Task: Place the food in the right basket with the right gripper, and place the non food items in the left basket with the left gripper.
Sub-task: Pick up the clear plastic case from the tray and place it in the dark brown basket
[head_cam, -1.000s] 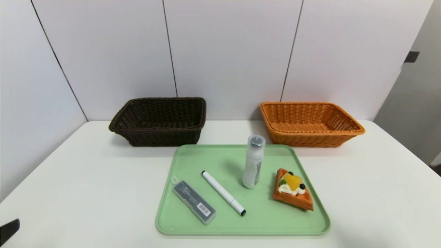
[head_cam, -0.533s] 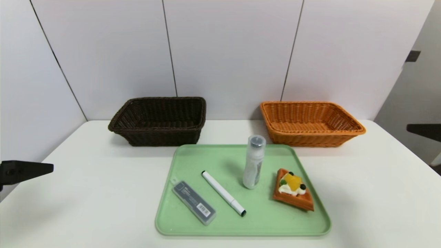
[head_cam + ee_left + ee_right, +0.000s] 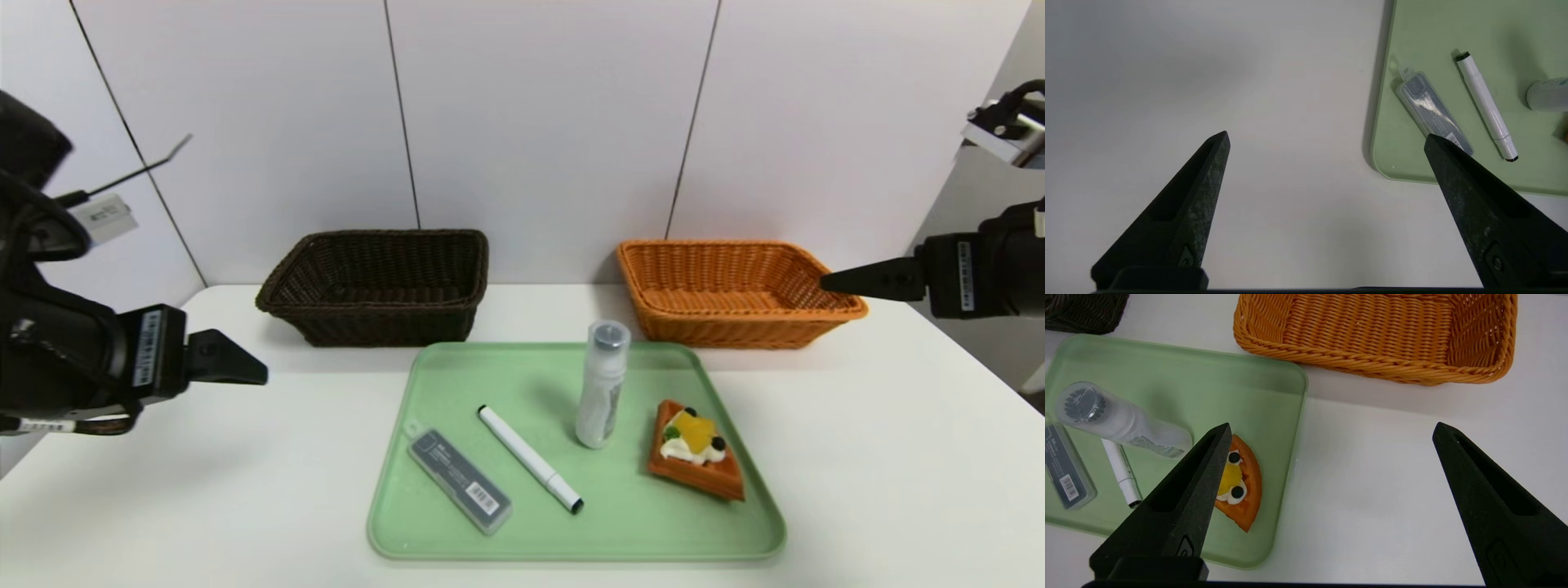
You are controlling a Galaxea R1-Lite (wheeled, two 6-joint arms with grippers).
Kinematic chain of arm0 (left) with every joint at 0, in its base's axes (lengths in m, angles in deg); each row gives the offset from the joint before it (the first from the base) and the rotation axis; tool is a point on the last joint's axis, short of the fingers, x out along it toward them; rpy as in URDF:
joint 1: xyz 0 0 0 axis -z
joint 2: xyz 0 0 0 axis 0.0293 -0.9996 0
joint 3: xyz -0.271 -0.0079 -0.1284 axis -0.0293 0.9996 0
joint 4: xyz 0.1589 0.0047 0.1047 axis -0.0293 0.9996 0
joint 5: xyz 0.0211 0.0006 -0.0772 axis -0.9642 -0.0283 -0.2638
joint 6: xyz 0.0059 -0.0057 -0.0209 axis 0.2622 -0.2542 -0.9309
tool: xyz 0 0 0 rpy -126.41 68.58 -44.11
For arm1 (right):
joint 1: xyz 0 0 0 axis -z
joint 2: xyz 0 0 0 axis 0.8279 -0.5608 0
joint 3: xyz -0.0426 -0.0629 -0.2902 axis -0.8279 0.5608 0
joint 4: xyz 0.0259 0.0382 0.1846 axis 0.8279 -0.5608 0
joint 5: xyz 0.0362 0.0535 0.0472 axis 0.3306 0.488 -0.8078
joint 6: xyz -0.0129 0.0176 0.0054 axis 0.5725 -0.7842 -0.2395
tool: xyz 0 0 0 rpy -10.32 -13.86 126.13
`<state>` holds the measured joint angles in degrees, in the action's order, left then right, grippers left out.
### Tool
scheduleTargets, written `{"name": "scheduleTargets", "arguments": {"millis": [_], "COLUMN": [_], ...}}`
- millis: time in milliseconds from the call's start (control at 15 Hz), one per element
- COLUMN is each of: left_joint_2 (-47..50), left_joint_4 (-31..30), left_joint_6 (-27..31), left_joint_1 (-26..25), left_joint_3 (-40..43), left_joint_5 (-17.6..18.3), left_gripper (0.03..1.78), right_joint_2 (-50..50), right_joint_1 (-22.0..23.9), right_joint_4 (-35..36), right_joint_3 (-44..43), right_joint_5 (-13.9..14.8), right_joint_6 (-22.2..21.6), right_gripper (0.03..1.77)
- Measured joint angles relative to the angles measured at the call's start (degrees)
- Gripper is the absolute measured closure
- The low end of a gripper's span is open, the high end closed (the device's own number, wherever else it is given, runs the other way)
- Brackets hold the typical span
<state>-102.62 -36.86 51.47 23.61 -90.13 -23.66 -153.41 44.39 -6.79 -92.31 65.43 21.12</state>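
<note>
Hovering spread wide and empty at the frame's edges, left end effector (image 3: pixel 245 369) and right end effector (image 3: pixel 841 282) must next descend, I judge, onto case (image 3: pixel 460 481) and waffle (image 3: pixel 695 450).

Head view: both arms are cut off by the frame edges. Label text on the grey case (image 3: pixel 460 480) and the bottle (image 3: pixel 602 384) is too small to read.

Right wrist view: the left finger (image 3: pixel 1180 510) covers part of the waffle (image 3: pixel 1245 486). The dark basket (image 3: pixel 1084 310) is cut off.

Left wrist view: the bottle (image 3: pixel 1548 94) is cut off.
</note>
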Motion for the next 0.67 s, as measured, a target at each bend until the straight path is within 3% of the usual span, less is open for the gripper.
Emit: {"name": "scheduleTargets", "arguments": {"millis": [400,533,667], "left_joint_2": [-16.23,-21.09,-25.16], "left_joint_4": [1.21,3.72,7.19], "left_joint_6": [-16.74,-20.35,-22.44], "left_joint_1": [16.19,19.49,22.31], "left_joint_3": [-4.69,-9.37,-14.45], "left_joint_5": [-15.54,-18.14,-18.49], "left_gripper": [0.12,0.12,0.12], "right_joint_2": [-3.45,-4.22,-4.8], "right_joint_1": [-1.29,-1.34,-1.34], "right_joint_4": [0.27,0.28,0.35], "right_joint_3": [-0.46,-0.27,0.26], "right_joint_5": [0.0,0.02,-0.04], "right_joint_6": [-1.51,-1.55,-1.54], "right_gripper": [0.1,0.1,0.1]}}
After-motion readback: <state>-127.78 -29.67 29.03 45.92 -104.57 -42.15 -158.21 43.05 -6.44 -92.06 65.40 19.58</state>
